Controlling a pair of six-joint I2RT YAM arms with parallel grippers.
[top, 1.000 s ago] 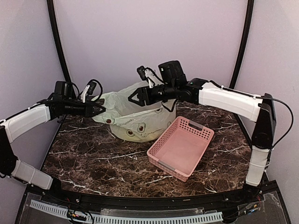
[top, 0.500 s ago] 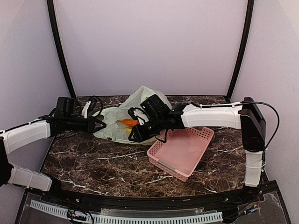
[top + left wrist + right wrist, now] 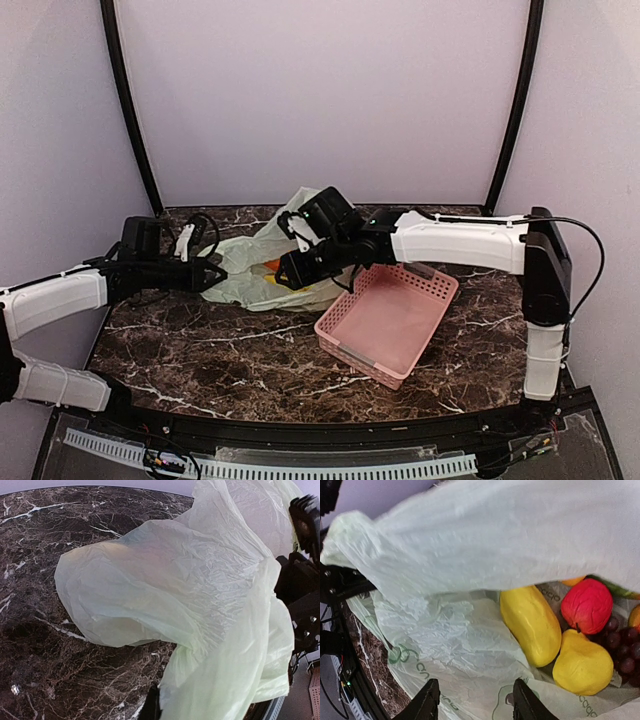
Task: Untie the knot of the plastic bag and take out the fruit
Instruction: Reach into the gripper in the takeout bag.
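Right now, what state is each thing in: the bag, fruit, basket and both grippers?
Thin pale green plastic bag: mouth open, no knot visible.
Yellow, red and purple toy fruit: inside the bag.
Pink slotted plastic basket: upright, no fruit in it.
Left gripper: shut on the bag's edge.
Right gripper: open, over the bag's opening, holding nothing.

1 second ago the thin, crinkly, pale yellow-green plastic bag [image 3: 240, 288] hung lifted and bulging between the 2 arms, its mouth already open. Now it has sagged onto the dark marble tabletop [image 3: 220, 350] near the far edge, left of centre, with its mouth gaping. The right gripper [image 3: 290, 270] has dropped from above the bag down to that mouth, and small yellow and red toy fruit [image 3: 530, 625] have come into sight inside. The left gripper [image 3: 214, 274] has sunk lower toward the tabletop.
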